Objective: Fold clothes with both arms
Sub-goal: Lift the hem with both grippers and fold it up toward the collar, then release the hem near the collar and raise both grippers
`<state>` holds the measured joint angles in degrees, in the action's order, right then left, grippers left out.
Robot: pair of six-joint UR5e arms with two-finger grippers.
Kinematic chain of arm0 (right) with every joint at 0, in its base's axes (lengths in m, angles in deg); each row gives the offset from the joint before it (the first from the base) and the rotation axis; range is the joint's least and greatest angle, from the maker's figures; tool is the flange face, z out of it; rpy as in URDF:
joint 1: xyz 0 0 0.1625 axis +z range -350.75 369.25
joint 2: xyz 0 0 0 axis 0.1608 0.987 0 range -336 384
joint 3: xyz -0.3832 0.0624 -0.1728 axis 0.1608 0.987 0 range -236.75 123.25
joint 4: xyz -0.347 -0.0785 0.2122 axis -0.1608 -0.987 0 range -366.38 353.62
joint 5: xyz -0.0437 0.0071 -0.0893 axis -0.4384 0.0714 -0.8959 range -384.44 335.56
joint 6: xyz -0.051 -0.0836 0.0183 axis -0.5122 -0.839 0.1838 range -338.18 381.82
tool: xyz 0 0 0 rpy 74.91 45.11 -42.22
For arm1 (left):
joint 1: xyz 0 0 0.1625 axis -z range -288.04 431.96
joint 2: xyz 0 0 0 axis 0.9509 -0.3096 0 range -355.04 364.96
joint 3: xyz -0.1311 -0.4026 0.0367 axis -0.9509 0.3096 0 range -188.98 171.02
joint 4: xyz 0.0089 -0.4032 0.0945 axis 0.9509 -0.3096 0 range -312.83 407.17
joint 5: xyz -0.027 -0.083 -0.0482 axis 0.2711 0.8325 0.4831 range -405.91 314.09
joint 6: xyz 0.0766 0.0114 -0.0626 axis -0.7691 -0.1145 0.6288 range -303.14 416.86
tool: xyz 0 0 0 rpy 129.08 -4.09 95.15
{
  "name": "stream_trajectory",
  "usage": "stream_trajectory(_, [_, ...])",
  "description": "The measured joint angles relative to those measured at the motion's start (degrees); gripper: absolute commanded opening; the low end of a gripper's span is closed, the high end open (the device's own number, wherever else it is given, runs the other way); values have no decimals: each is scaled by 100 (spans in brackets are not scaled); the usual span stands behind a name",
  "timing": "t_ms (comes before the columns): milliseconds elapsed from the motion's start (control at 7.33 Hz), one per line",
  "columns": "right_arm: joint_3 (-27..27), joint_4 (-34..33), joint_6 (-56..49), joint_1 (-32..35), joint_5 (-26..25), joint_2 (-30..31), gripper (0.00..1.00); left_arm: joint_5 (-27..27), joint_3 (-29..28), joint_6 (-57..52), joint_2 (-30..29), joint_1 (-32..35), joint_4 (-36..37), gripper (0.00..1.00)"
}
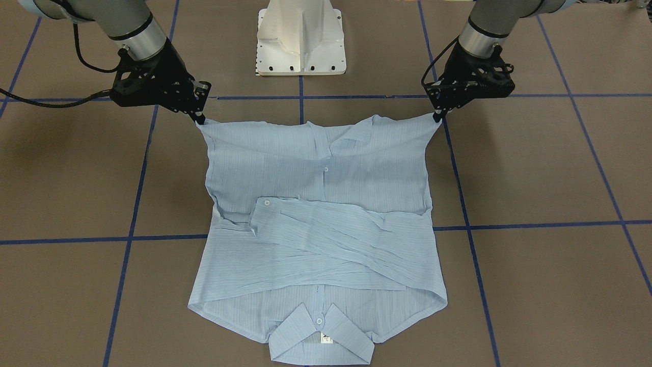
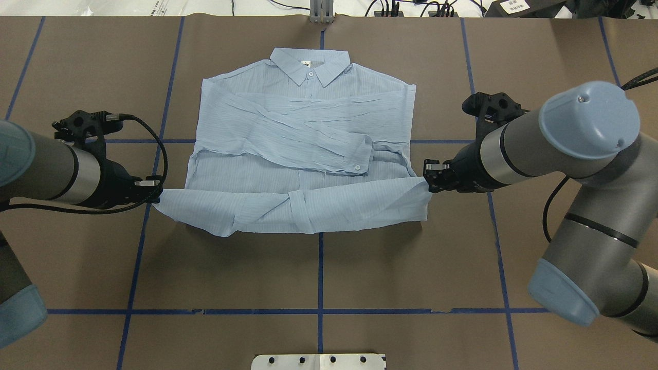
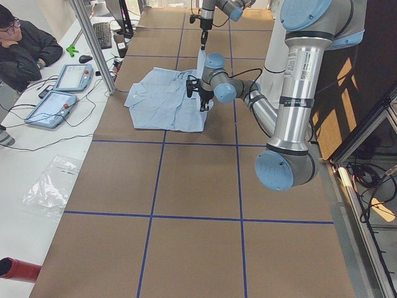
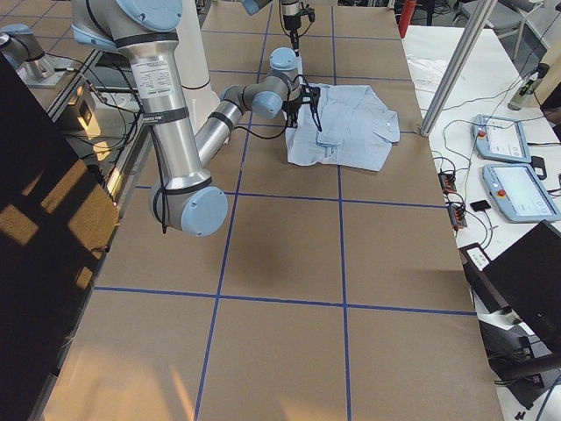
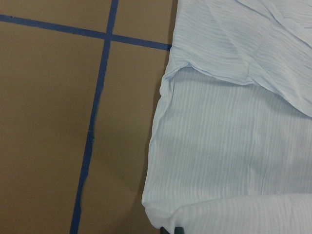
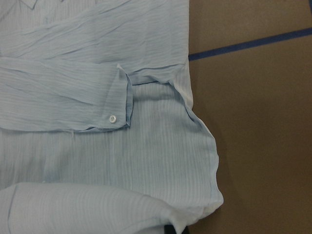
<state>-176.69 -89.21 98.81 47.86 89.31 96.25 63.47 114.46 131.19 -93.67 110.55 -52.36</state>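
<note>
At the left of the overhead view, the black two-finger left gripper [image 2: 157, 194] is pinched closed on one bottom corner of the light blue, thin, finely striped long-sleeved shirt [image 2: 308, 205]. The shirt lies front-up in the middle of the brown table crossed by blue tape lines [image 2: 231, 267]. Its collar [image 2: 310, 69] is on the far side from the robot and its sleeves [image 2: 288, 133] are crossed over the chest. The hem is stretched between both grippers. At the right, the black right gripper [image 2: 429, 181] is clamped on the other bottom corner.
</note>
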Motion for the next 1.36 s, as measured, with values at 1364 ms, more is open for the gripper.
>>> stream_trajectory(1364, [3644,1329,-28,1267,-71,-2171,0,82,-3844,3,-2078,1391,-2481,0])
